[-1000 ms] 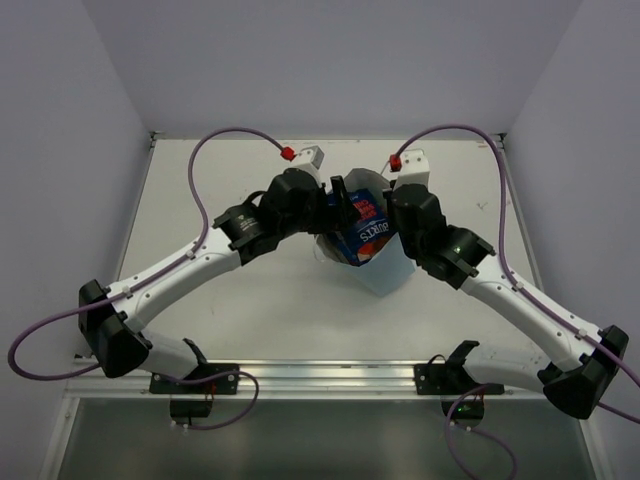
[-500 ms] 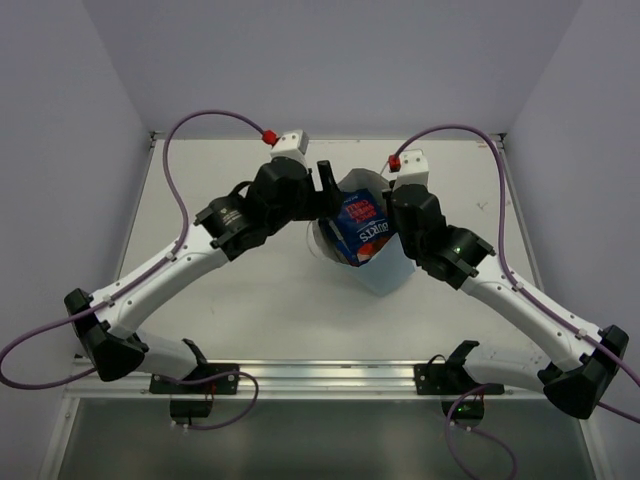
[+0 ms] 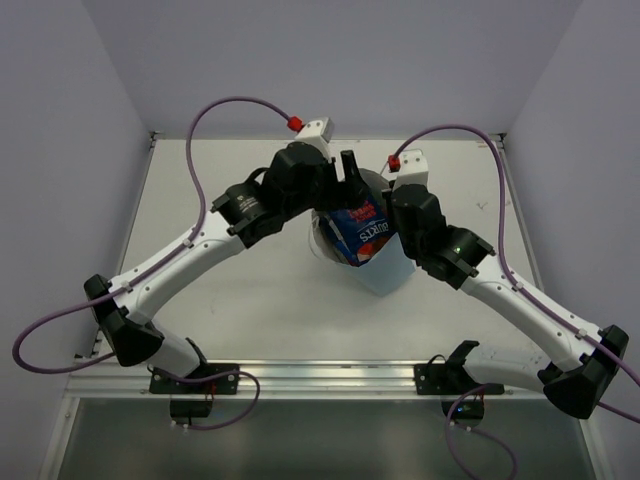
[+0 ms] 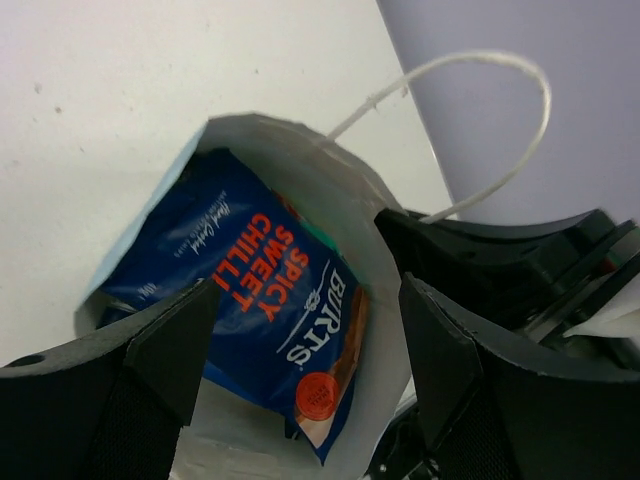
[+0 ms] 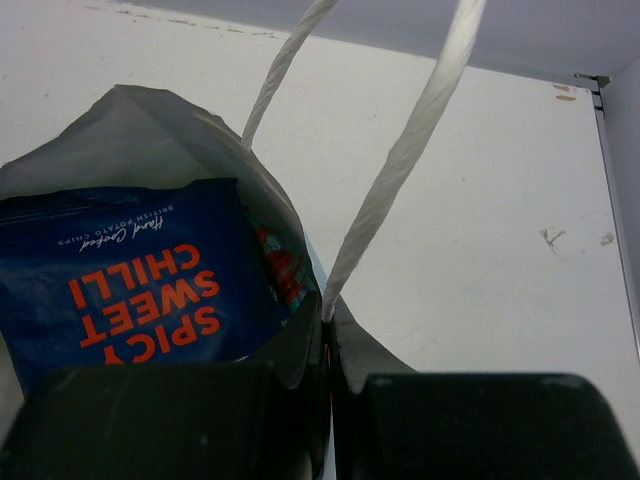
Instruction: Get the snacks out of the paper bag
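The light blue paper bag (image 3: 385,272) stands at mid-table with its mouth open, its inside white (image 4: 345,190). A dark blue packet with red lettering (image 3: 362,232) sticks out of its mouth; it also shows in the left wrist view (image 4: 265,290) and the right wrist view (image 5: 130,290). A teal and red packet (image 5: 280,265) peeks out behind it. My left gripper (image 4: 300,350) is open and empty, just above the mouth with the blue packet between its fingers (image 4: 170,345). My right gripper (image 5: 328,315) is shut on the bag's rim at the foot of a white cord handle (image 5: 400,160).
The bag's other cord handle (image 4: 500,90) hangs at its left side. The two wrists (image 3: 300,185) crowd close together over the bag. White tabletop (image 3: 250,300) lies around it, with purple walls close behind.
My left gripper swung left, away from the bag, then came back right and now hovers over its mouth. The right gripper and the bag have not moved.
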Robot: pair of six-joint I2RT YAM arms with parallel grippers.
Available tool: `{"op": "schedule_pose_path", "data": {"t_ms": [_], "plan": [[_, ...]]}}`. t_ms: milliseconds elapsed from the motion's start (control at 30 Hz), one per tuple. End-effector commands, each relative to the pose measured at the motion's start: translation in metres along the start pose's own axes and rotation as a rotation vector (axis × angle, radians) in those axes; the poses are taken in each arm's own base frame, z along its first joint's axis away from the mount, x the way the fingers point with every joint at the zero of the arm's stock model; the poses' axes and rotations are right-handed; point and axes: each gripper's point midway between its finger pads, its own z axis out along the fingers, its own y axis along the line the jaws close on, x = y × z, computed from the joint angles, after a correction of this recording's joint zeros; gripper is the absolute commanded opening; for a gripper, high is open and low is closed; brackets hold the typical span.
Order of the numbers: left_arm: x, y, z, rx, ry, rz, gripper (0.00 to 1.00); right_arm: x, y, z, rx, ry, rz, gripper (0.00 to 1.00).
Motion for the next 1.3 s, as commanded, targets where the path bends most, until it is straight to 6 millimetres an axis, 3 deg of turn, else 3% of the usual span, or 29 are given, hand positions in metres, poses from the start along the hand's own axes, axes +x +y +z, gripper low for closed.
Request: {"op": "schedule_pose_path", "data": {"t_ms": [0,133,300,500,733,933,1033,1133,1267], "plan": [[0.031,-0.015,0.003,0.071,0.078,-0.069,0.8,-0.062,-0.001,-0.014,-0.016,-0.173,0.149,0.0],[0.056,0.006,0.001,0.013,0.116,-0.075,0.8,-0.058,-0.002,-0.014,-0.012,-0.16,0.15,0.0],[0.058,0.042,-0.016,-0.115,0.067,-0.073,0.79,-0.055,-0.004,-0.016,-0.012,-0.159,0.156,0.0],[0.074,0.049,0.002,-0.143,0.102,-0.07,0.8,-0.054,-0.004,-0.015,-0.009,-0.16,0.16,0.0],[0.07,0.052,0.029,-0.15,0.077,-0.091,0.77,-0.054,-0.001,-0.016,-0.026,-0.157,0.174,0.0],[0.066,0.055,0.044,-0.152,0.05,-0.124,0.69,-0.049,0.002,-0.015,-0.037,-0.144,0.183,0.0],[0.068,0.053,0.053,-0.141,0.05,-0.141,0.59,-0.047,0.002,-0.015,-0.038,-0.141,0.18,0.0],[0.066,0.047,0.055,-0.114,0.048,-0.154,0.4,-0.047,0.002,-0.016,-0.039,-0.144,0.181,0.0],[0.052,0.037,0.044,-0.079,0.017,-0.163,0.02,-0.047,-0.001,-0.016,-0.031,-0.146,0.174,0.0]]}}
